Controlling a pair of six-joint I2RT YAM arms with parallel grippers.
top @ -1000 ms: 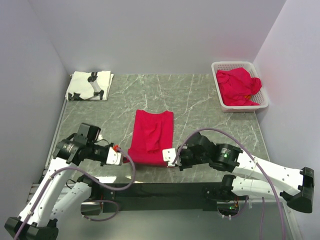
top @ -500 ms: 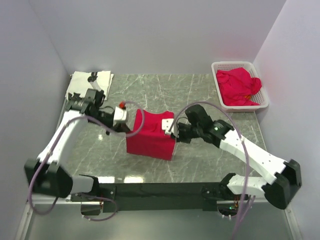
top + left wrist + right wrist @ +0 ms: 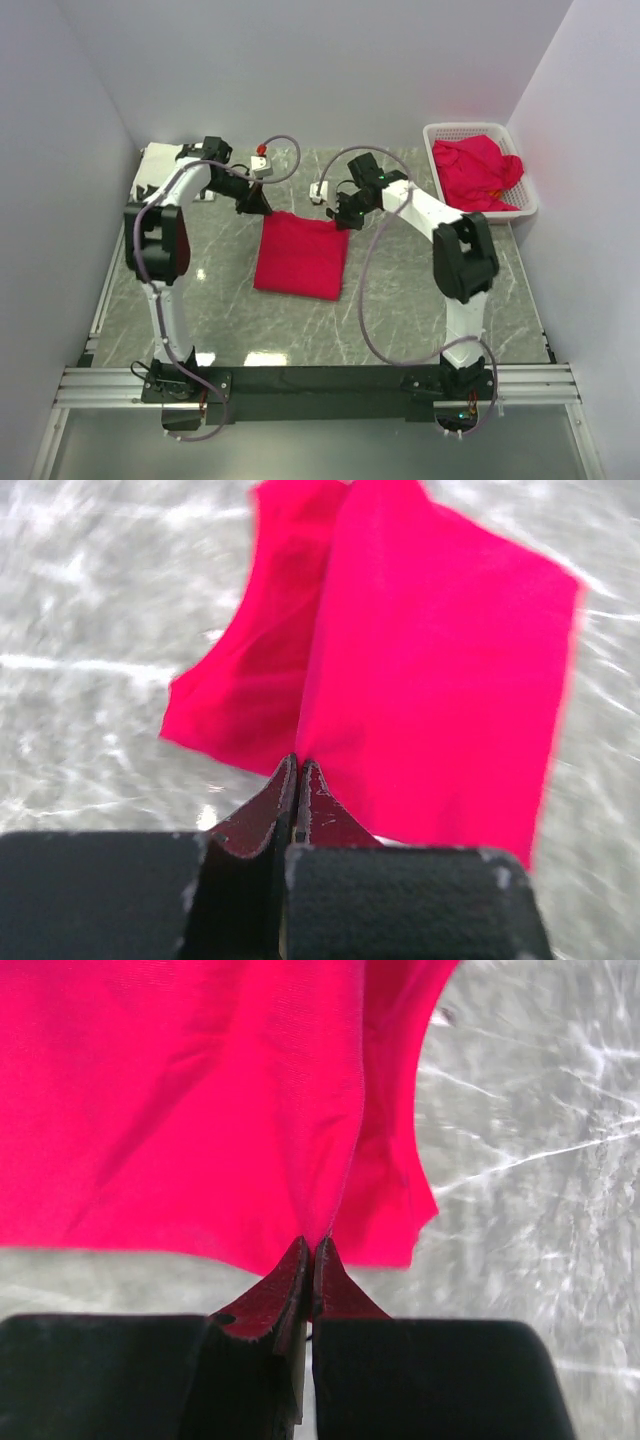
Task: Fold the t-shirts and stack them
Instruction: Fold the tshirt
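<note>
My left claw (image 3: 262, 207) is clamped on the far left corner of the red t-shirt (image 3: 298, 256). My right claw (image 3: 339, 219) is clamped on its far right corner. In both wrist views my fingertips meet with red cloth caught between them, and a lower layer of the cloth shows beside the top one. The t-shirt, folded as an oblong, is held up by its far edge over the middle of the table (image 3: 420, 290). A white t-shirt (image 3: 155, 165) with a black print lies in the far left corner, partly behind my left arm. More red t-shirts (image 3: 478, 172) are heaped in the white basket (image 3: 470, 127) at the far right corner.
</note>
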